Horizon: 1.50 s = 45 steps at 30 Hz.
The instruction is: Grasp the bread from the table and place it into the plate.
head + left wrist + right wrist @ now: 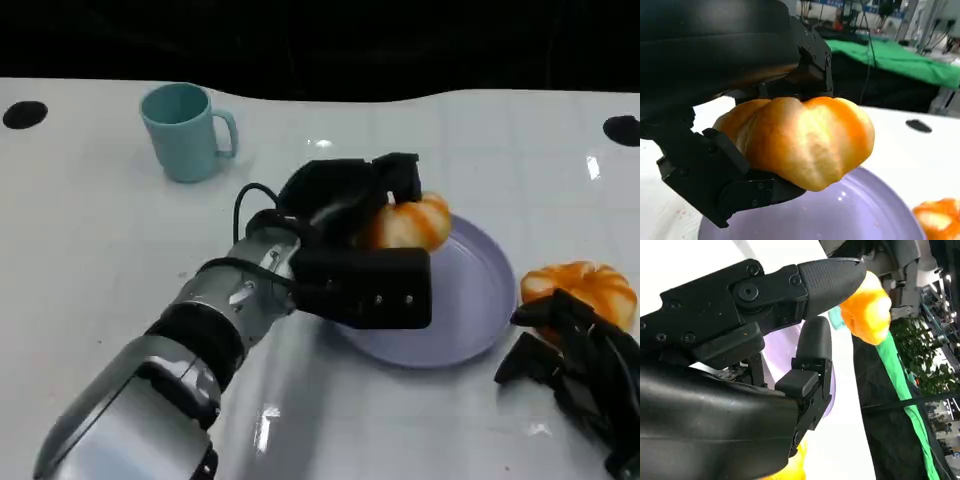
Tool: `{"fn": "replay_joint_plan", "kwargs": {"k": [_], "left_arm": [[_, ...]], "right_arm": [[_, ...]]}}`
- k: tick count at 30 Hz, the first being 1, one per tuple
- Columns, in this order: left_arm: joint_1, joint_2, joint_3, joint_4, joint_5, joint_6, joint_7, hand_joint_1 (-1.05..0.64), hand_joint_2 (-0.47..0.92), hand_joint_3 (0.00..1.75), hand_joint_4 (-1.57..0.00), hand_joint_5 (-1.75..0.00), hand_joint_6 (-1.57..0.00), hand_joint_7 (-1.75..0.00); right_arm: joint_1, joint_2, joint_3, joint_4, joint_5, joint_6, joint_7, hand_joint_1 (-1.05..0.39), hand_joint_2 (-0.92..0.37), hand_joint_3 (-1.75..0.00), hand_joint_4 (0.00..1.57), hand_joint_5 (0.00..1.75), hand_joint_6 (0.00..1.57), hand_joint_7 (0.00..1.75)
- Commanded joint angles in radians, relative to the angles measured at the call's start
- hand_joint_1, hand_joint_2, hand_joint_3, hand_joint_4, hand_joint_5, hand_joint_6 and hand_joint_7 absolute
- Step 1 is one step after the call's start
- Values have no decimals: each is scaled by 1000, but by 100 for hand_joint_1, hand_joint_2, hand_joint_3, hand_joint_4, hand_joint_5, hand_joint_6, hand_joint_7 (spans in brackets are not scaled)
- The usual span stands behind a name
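My left hand [345,235] grips a round orange-and-white bread [412,222] and holds it just above the far-left rim of the lilac plate [475,300]. The left wrist view shows that bread [805,140] clamped between black fingers [715,170], hanging over the plate [855,215]. A second bread [582,288] lies on the table to the right of the plate. My right hand [580,360] sits just in front of it at the lower right, fingers apart and holding nothing. In the right wrist view its fingers [790,285] point towards the held bread [867,307].
A teal mug [187,130] stands at the back left of the white table [90,250]. Black round marks [24,114] sit near both far corners. Beyond the table's far edge lie a green cloth [900,62] and stands.
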Motion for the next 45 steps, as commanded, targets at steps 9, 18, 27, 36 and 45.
{"fn": "replay_joint_plan", "kwargs": {"k": [9,18,27,36,45], "left_arm": [[-57,3,6,38,-28,5,-168,-28,89,35,-59,-148,-76,-43],[-71,17,-18,37,-1,14,-231,-54,92,43,-23,-69,-38,-10],[-87,34,-55,28,35,39,-267,-102,92,85,0,-18,-5,-16],[-80,52,-28,3,4,13,-289,-101,92,85,-4,-20,-9,-16],[-70,60,-10,-12,-16,-6,-284,-98,92,79,-10,-26,-19,-18]], "right_arm": [[37,-1,-1,-41,6,67,-18,-55,-92,-19,64,157,61,124],[45,1,-1,-57,3,76,-24,-54,-92,-18,64,156,61,124],[33,-1,-2,-41,-4,63,-28,-55,-92,-18,66,158,63,125],[32,-3,-7,-40,5,72,-17,-55,-92,-18,65,158,61,125],[32,-6,-7,-37,5,71,-12,-55,-92,-18,65,157,62,123]]}}
